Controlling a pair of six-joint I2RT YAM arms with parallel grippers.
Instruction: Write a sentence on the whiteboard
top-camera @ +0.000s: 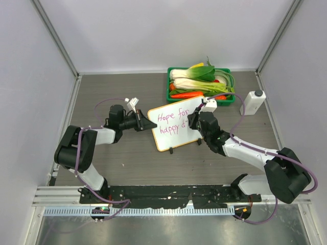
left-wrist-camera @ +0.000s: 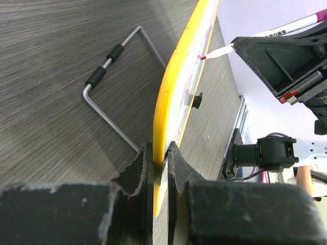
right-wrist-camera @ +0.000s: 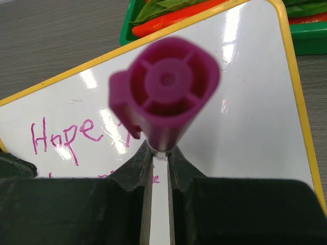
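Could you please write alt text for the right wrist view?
A magenta marker, blurred and end-on, is clamped in the right gripper over a yellow-rimmed whiteboard with pink handwriting starting "Hope". A green vegetable tray sits beyond the board.

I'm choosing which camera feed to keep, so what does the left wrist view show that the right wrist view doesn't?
Only the left wrist view: the left fingers pinching the whiteboard by its yellow edge, the marker tip at the board face, and a bent wire stand lying on the table. Only the right wrist view: the start of the sentence, reading Hope, the marker's magenta cap end, and the green tray. Both show the whiteboard and the marker.
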